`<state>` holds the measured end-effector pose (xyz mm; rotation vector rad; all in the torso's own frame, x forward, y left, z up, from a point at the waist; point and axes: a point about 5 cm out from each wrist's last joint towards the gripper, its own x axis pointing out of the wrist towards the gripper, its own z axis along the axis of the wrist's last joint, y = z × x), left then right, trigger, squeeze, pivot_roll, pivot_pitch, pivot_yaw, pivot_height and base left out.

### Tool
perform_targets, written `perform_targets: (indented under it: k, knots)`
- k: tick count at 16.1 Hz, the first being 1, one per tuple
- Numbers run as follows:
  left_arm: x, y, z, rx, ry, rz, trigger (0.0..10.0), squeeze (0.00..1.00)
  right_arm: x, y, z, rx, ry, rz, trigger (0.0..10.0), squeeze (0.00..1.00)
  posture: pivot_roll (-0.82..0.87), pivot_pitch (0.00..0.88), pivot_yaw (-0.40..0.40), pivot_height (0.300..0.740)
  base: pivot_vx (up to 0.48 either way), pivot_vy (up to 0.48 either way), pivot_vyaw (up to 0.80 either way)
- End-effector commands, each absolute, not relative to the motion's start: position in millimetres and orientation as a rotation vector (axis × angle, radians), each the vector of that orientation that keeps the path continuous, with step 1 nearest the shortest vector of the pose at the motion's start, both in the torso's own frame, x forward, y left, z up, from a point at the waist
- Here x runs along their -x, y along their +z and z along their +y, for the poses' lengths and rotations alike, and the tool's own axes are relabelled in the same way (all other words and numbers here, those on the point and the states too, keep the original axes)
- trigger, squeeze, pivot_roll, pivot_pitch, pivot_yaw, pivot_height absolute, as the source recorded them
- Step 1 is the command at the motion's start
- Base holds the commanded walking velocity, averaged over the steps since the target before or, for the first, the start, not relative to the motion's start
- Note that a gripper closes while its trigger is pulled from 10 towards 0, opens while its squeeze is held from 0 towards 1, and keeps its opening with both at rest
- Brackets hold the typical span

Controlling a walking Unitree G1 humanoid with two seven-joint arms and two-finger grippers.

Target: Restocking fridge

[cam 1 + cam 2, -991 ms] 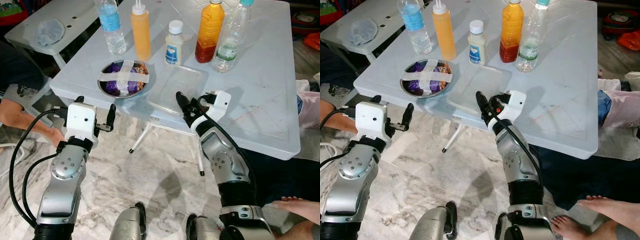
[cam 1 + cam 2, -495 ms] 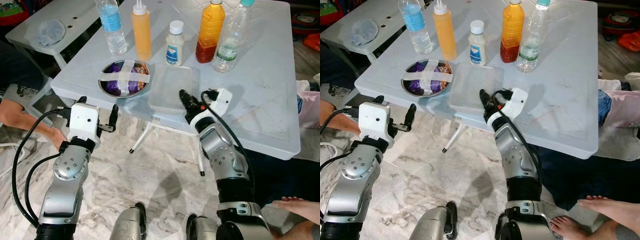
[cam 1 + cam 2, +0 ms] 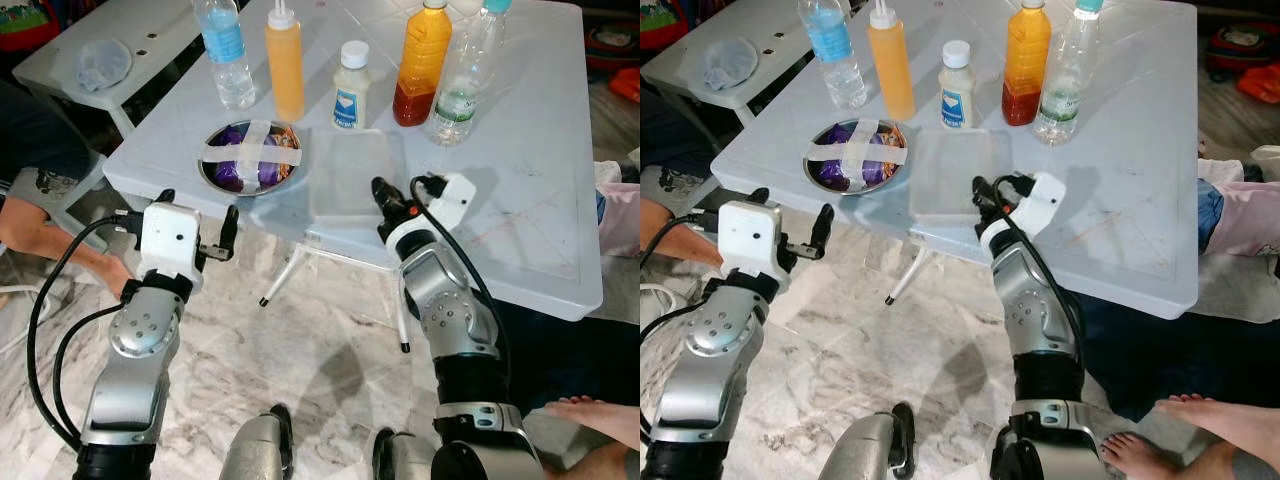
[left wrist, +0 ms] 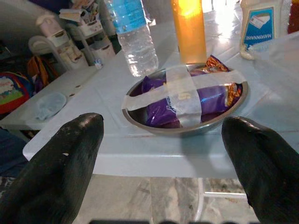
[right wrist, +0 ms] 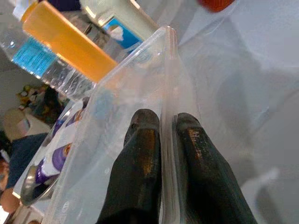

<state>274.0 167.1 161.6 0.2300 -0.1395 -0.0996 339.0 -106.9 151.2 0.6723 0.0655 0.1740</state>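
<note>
Pinching the right rim of a clear plastic container (image 3: 345, 175), the right end effector (image 3: 384, 196) has its two black fingers (image 5: 140, 158) nearly together on the thin wall. That container lies at the table (image 3: 520, 180) front edge and looks empty. Spread wide and holding nothing, the left end effector (image 3: 192, 215) hovers before a steel bowl (image 3: 250, 158) of purple packets crossed with tape. Behind stands a small white bottle (image 4: 260, 21) labelled "MAYONNAISE", beside an orange squeeze bottle (image 3: 283, 60).

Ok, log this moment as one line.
right gripper: shut on tray rim | left gripper: open, facing bowl | bottles untouched on table
</note>
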Motion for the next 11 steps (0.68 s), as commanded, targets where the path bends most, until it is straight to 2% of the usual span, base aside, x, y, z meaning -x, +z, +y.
perform_targets:
  k: [1, 4, 5, 6, 11]
  knots:
    - [-274.4, 159.3, 166.8, -0.227, -0.090, -0.123, 10.0, 0.00, -334.4, 138.3, -117.4, -0.659, 0.079, 0.106, 0.0, 0.00, 0.10, 0.179, 0.094, 0.740, 0.000, 0.000, 0.00]
    - [-273.4, 155.1, 163.5, -0.210, -0.096, -0.108, 10.0, 0.00, -330.6, 139.7, -126.9, -0.620, 0.023, 0.083, 0.0, 0.00, 0.09, 0.180, 0.096, 0.740, 0.000, 0.000, 0.00]
    - [-273.3, 153.9, 163.1, -0.210, -0.097, -0.106, 10.0, 0.00, -328.5, 140.3, -131.7, -0.606, 0.002, 0.074, 4.2, 0.00, 0.09, 0.177, 0.094, 0.740, 0.000, 0.000, 0.00]
    - [-273.5, 153.5, 162.9, -0.210, -0.096, -0.105, 10.0, 0.00, -326.7, 141.0, -135.7, -0.593, -0.010, 0.066, 10.0, 0.00, 0.08, 0.174, 0.091, 0.740, 0.000, 0.000, 0.00]
    - [-275.1, 154.2, 164.0, -0.204, -0.074, -0.111, 10.0, 0.00, -314.8, 156.2, -151.3, -0.485, -0.031, -0.007, 10.0, 0.00, 0.08, 0.165, 0.076, 0.740, 0.000, 0.000, 0.00]
